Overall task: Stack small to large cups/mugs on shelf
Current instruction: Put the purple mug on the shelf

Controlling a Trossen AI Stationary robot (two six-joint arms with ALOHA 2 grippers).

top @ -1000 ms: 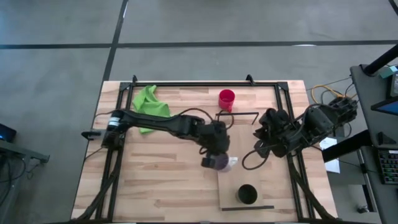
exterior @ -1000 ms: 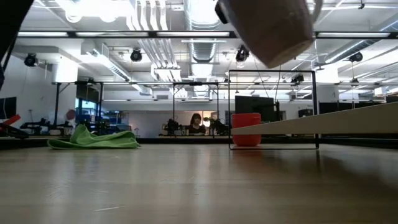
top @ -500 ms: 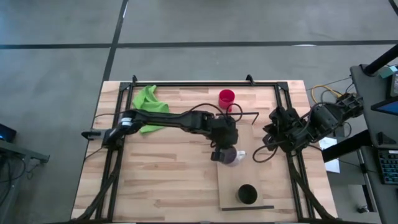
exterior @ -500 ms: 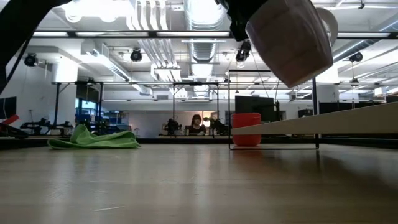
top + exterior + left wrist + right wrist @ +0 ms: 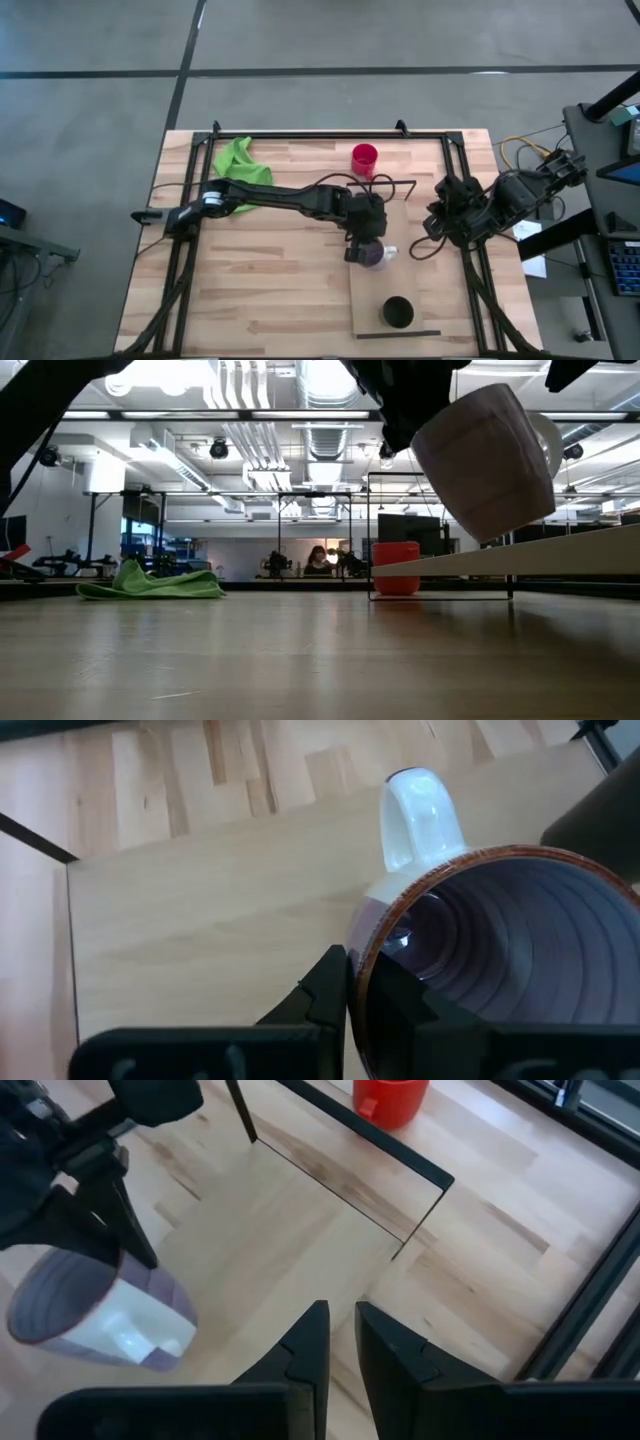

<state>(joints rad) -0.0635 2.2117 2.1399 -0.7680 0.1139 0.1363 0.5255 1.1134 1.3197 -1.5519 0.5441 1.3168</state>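
Behind the plank table is a big hall with ceiling lamps. My left gripper (image 5: 362, 247) is clamped on the rim of the purple cup (image 5: 371, 254), which hangs tilted above the shelf (image 5: 400, 275), not touching it. The black cup (image 5: 398, 312) stands further along the shelf, toward its near end. My right gripper (image 5: 338, 1342), fingers almost together, waits beside. Only the low view shows the gap under the cup; the high view hides it.
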